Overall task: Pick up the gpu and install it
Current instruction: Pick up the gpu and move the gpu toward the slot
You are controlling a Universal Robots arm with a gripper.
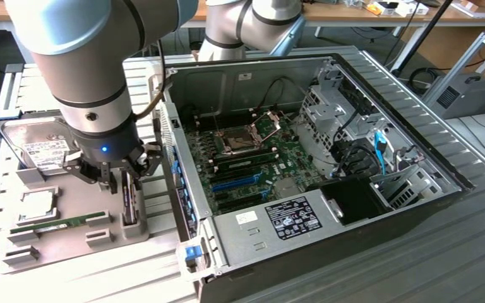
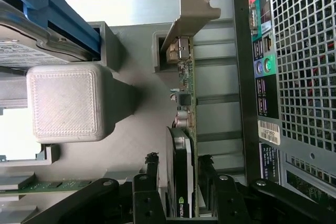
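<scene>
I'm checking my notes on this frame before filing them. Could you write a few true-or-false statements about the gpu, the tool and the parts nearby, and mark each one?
1. The gpu stands on edge in the gray holder. True.
2. The memory stick lies flat in the holder. True.
3. The tool is shut on the memory stick. False: it is open, with one finger on each side of the gpu.
4. The gpu is already installed. False: it sits in the holder, outside the computer case.
</scene>
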